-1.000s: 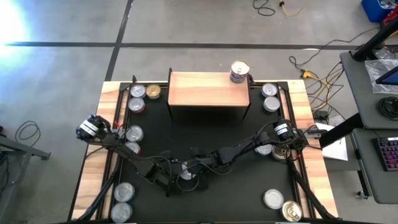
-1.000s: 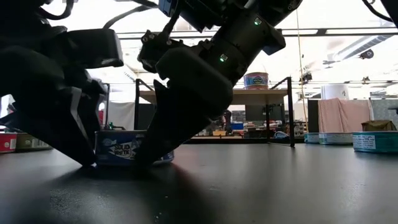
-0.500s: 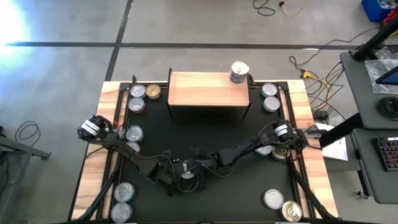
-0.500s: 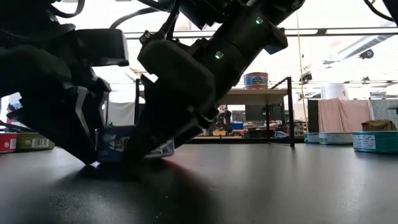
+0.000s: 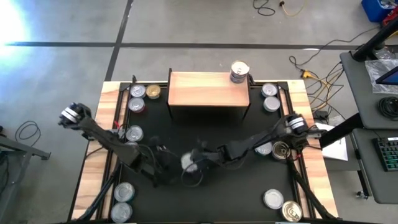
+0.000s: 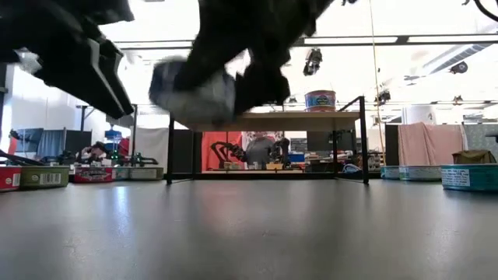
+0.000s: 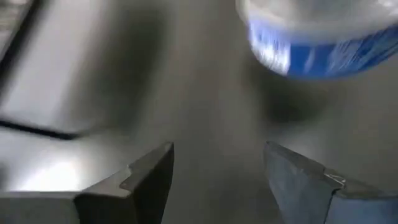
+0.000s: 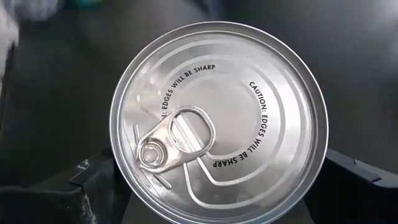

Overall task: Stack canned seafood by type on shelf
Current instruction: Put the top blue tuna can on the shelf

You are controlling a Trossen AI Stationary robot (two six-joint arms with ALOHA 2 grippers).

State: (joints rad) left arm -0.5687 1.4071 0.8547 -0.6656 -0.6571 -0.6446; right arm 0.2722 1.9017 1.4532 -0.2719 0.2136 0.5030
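Black mat fronts wood-topped shelf; right gripper grips silver-topped tin lifted above mat centre. Left gripper alongside, jaws parted, empty; one tin on shelf corner.

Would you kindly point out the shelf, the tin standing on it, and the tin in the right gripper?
shelf (image 5: 208, 88), high view, wood top.
tin on the shelf (image 5: 239, 71), high view, lid.
held tin (image 8: 219, 121), right wrist view, lid.
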